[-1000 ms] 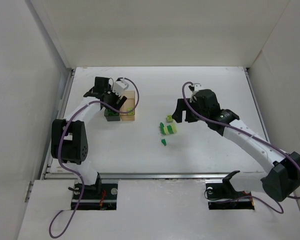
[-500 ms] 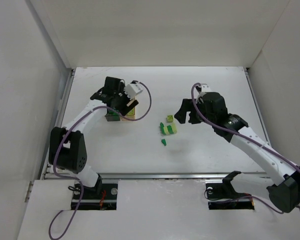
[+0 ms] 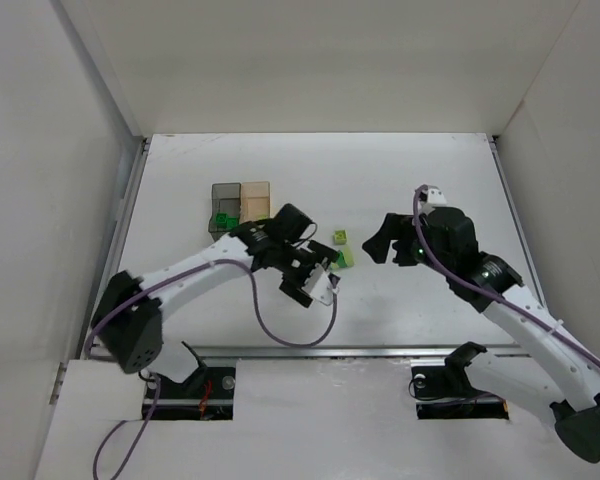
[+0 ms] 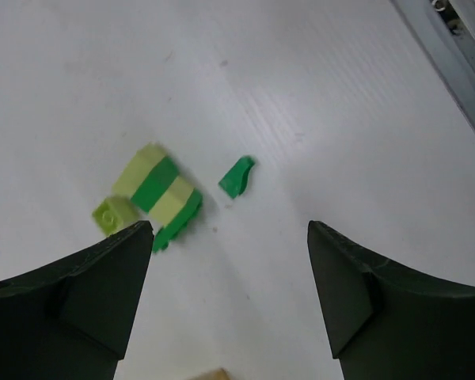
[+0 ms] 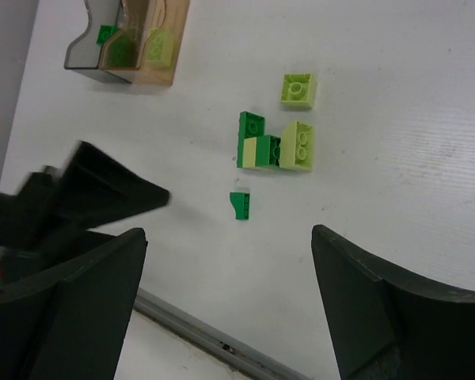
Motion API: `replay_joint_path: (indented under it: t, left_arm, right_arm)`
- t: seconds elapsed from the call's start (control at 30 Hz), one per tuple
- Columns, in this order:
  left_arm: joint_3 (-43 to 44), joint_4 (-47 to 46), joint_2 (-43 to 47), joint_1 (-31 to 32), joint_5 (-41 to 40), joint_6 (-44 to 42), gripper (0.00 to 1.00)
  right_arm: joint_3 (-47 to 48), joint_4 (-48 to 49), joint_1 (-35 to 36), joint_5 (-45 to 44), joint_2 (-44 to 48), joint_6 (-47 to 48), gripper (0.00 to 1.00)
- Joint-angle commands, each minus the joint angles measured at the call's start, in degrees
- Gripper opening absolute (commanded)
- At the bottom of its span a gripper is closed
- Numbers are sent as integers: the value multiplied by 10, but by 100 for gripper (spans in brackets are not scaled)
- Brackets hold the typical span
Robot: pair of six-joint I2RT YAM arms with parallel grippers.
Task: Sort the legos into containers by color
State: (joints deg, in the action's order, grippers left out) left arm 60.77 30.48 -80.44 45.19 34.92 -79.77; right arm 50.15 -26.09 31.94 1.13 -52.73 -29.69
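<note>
1. The left jaws are wide open and hold nothing; they hang over the legos (image 4: pixel 154 198) on the counter (image 3: pixel 430 180).
2. The right jaws are wide open and empty; in the top view they sit at three o'clock from the legos.
3. The grey box (image 3: pixel 225 195) and amber box (image 3: pixel 256 192) stand joined at ten o'clock from the legos; a dark green brick (image 5: pixel 105 33) lies in the grey one, a pale brick (image 5: pixel 160 43) in the amber one.

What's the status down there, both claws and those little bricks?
Left gripper open, empty, above loose legos. Right gripper open, empty. Some legos already in containers. Both grippers near same legos: may clash.
</note>
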Motion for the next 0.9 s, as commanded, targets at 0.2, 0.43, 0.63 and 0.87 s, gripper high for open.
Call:
replay_joint_path:
  t: [0.2, 0.43, 0.63, 0.87]
  left_arm:
    - [171, 150, -218, 71, -15, -215, 63]
    - [173, 168, -248, 78, -80, -242, 58]
    - [208, 168, -311, 66, -96, -242, 57]
    - [220, 149, -346, 66, -122, -230, 49]
  right_arm:
    - [-5, -38, 5, -49, 97, -13, 93]
    - [-16, -50, 5, -61, 116, -7, 93]
    - [-22, -38, 5, -61, 116, 4, 94]
    - [-16, -33, 5, -61, 88, 17, 94]
